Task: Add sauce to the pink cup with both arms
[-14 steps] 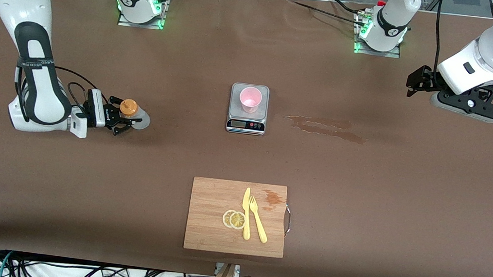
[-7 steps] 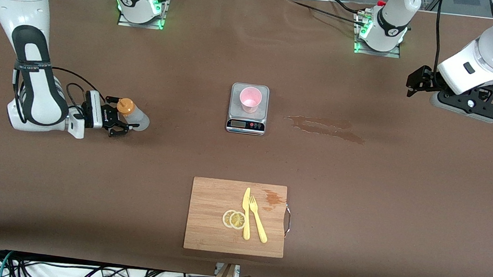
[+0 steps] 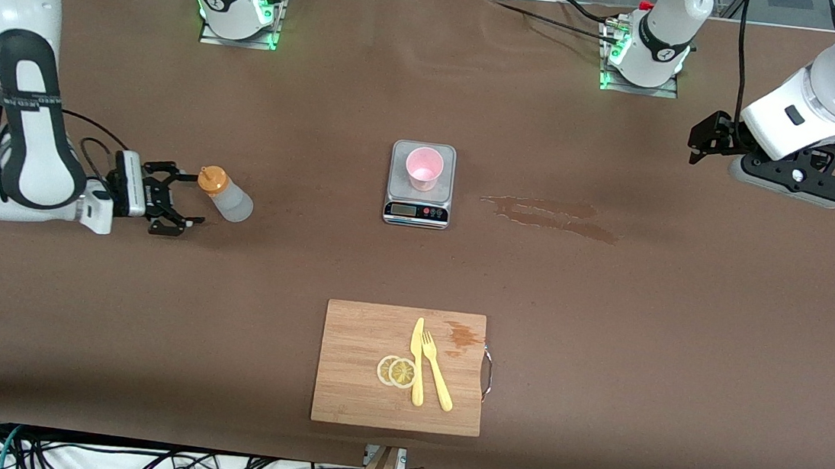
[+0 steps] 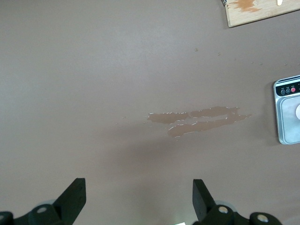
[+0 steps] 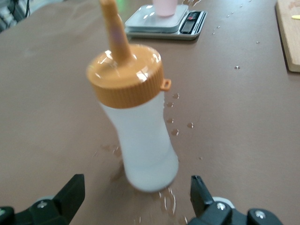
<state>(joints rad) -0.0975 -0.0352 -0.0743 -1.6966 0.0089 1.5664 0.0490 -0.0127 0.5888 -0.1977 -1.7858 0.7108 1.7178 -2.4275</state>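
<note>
Right gripper (image 3: 177,199) wide open, empty — sauce bottle (image 3: 226,195) upright just beside it, toward pink cup (image 3: 424,168); left gripper (image 3: 705,138) open, waits.

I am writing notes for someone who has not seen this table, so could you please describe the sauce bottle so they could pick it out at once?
Start at the grey scale mid-table carrying the pink cup, then look toward the right arm's end. There the sauce bottle stands alone on the brown table, just off the open right gripper. It is the only whitish translucent bottle, with an orange nozzle cap.
</note>
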